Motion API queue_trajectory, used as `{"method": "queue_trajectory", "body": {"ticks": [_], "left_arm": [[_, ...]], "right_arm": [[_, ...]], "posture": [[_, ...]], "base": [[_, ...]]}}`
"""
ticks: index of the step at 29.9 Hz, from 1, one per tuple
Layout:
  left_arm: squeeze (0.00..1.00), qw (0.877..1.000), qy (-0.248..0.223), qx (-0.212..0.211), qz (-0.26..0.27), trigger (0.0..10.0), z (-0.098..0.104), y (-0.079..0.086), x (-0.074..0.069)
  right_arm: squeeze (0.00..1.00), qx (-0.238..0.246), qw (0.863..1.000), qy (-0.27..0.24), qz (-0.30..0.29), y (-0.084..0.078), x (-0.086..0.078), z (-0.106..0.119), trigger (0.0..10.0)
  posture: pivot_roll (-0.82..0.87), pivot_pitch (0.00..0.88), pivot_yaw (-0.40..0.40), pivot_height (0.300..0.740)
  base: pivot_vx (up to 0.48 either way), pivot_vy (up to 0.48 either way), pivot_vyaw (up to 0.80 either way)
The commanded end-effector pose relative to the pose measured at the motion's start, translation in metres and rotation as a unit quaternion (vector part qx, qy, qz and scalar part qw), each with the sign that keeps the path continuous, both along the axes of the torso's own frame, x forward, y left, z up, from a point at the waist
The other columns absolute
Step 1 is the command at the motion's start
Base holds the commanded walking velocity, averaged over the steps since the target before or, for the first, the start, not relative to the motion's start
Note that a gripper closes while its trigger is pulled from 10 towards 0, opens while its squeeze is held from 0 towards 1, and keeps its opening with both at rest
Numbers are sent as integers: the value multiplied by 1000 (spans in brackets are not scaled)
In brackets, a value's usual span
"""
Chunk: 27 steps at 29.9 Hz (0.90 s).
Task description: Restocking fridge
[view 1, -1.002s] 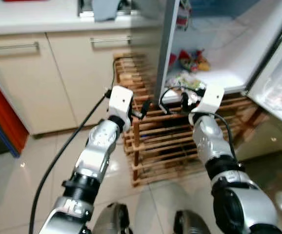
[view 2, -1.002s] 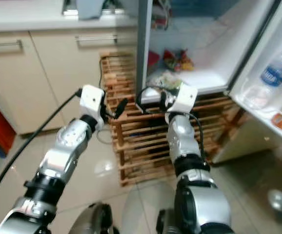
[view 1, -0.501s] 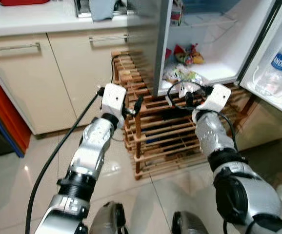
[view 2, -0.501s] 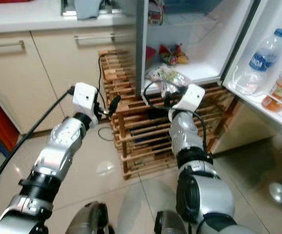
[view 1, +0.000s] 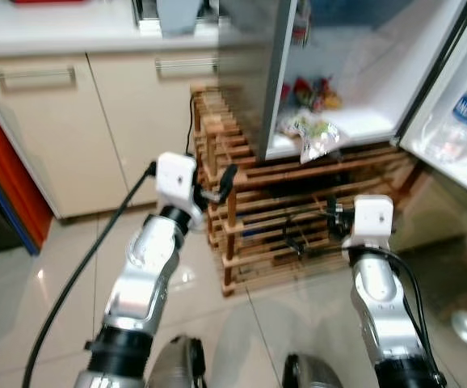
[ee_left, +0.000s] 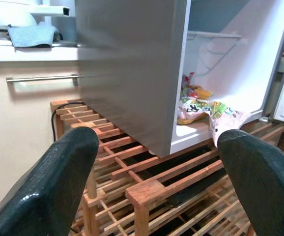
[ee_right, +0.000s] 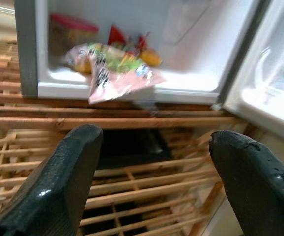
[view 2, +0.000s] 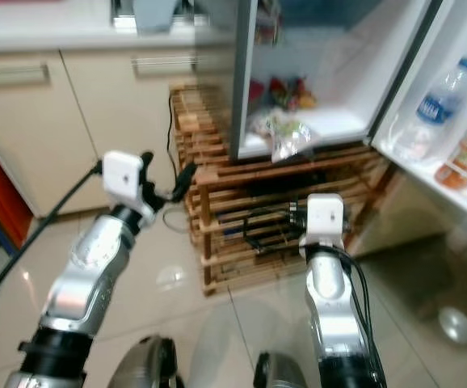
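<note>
**Both grippers empty in front of the open fridge**

The fridge (view 1: 342, 48) stands open on a slatted wooden rack (view 1: 298, 214), its door (view 1: 460, 121) swung out to the robot's right with a water bottle (view 1: 460, 121) in the door shelf. On the fridge floor lie several snack packets, and one pink-and-green packet (ee_right: 120, 73) hangs over the front lip, its long side running along the shelf edge with one end drooping toward the rack.

The right gripper (ee_right: 154, 177) is spread wide and holds nothing; it sits low, level with the rack's middle slats, so the packet lies ahead of it and above. The left gripper (ee_left: 159, 182) is also wide and empty, raised near the rack's front corner post and the fridge's grey side wall (ee_left: 127, 64) (the packet is ahead of it, off to the right).

The right arm looks better placed for the packet: it faces the opening squarely, while the left would reach in at an angle, clear past the side wall's front edge. Any push would need to go up and inward, across the packet's long side.
</note>
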State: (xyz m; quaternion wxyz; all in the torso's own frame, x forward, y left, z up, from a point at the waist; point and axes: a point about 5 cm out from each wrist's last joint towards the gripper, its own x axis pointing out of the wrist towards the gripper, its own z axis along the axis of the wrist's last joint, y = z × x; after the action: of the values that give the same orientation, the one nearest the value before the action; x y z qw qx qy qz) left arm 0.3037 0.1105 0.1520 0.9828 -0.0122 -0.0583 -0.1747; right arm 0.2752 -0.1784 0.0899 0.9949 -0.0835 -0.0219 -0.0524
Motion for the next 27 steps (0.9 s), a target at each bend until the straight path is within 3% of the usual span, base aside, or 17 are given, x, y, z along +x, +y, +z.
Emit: {"method": "queue_trajectory", "body": {"ticks": [1, 4, 9, 21, 27], "left_arm": [[0, 1000, -6, 0, -10, 10000, 6, -1, -1], [0, 1000, -13, 6, -12, 10000, 9, -3, 1], [0, 999, -31, 6, -21, 10000, 20, -10, 6], [0, 999, -39, 3, -35, 10000, 24, -17, 7], [0, 999, -46, 0, -28, 10000, 26, -18, 9]], "right_arm": [[0, -5, 1000, -22, 14, 1, -1, 14, 10000], [0, -3, 1000, -16, 15, 3, -1, 12, 10000], [0, 37, 999, -8, 15, 13, 17, 18, 10000], [0, 69, 997, 28, -20, -1, 28, 14, 10000], [0, 146, 987, 44, -51, -13, 40, 13, 10000]], "posture": [[-69, 0, -11, 675], [-72, 0, -7, 675], [-85, 0, 0, 675], [-102, 0, -2, 675], [-108, 0, 2, 675]], "base": [[480, 0, 0], [480, 0, 0], [480, 0, 0], [480, 0, 0], [480, 0, 0]]}}
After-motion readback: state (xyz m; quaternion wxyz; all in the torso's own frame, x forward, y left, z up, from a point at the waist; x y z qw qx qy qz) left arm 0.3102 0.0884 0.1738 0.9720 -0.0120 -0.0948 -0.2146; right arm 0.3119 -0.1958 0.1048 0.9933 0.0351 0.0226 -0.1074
